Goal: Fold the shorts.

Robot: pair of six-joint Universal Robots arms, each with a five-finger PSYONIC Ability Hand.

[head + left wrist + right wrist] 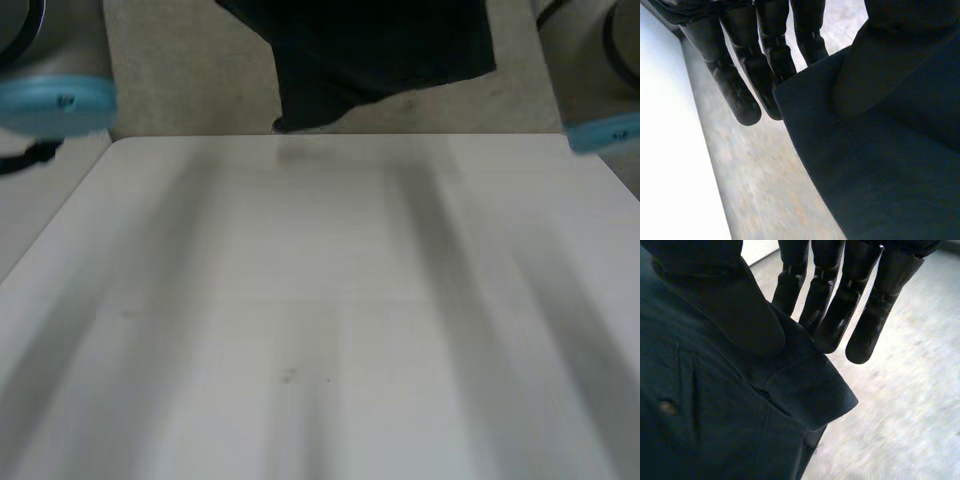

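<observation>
The dark navy shorts (380, 50) hang in the air above and beyond the far edge of the white table (320, 300). In the left wrist view my left hand (760, 60) pinches an edge of the shorts (880, 165) between its thumb and straight fingers. In the right wrist view my right hand (840, 305) pinches a thick hemmed corner of the shorts (715, 415) the same way, thumb on the front, fingers behind. A small button and a seam show below that thumb.
My arms' light-blue caps stand at the left (55, 103) and right (605, 132) of the table's far corners. Beige carpet (190, 80) lies beyond the far edge, below the hanging cloth.
</observation>
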